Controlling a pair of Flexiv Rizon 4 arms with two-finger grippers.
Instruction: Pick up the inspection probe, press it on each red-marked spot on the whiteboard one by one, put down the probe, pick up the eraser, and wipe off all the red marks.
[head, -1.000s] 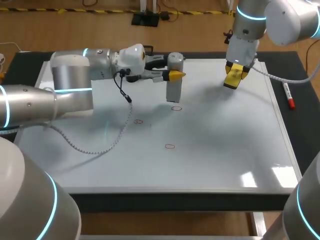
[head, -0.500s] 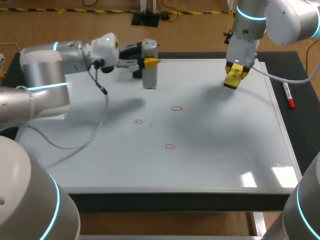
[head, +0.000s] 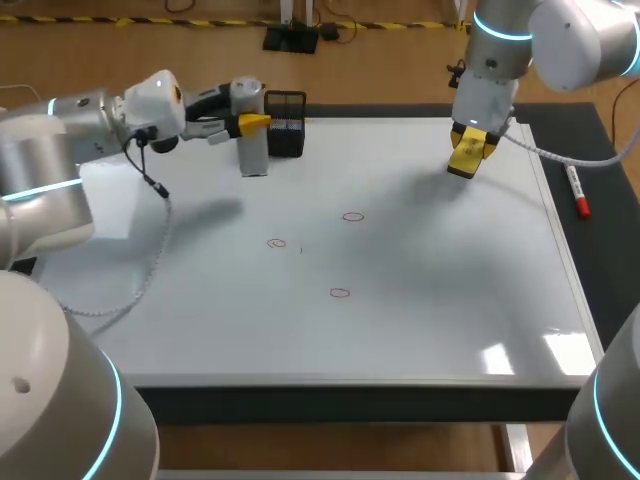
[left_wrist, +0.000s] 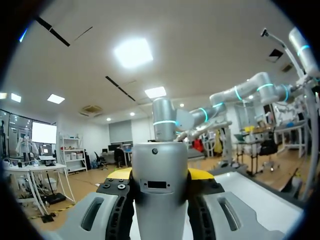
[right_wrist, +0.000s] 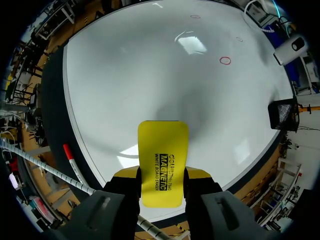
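My left gripper (head: 252, 123) is shut on the grey cylindrical probe (head: 251, 140), which hangs upright just left of a black mesh holder (head: 286, 137) at the whiteboard's (head: 450, 300) far edge. In the left wrist view the probe (left_wrist: 160, 182) fills the gap between the yellow-tipped fingers (left_wrist: 201, 174). Three red marks (head: 352, 216) (head: 277, 243) (head: 340, 293) lie mid-board. My right gripper (head: 468, 150) hangs over the far right of the board, shut on the yellow eraser (right_wrist: 163, 162); ahead of it are the red marks (right_wrist: 225, 60).
A red marker (head: 578, 192) lies on the dark table right of the whiteboard, also beside the right gripper as the marker (right_wrist: 75, 167). The black holder (right_wrist: 281, 114) stands at the board's far edge. My left arm's cable (head: 150, 270) droops over the board's left part.
My left arm has swung left and back with the probe, from above the upper red mark to beside the black holder. The right arm and eraser have stayed put.
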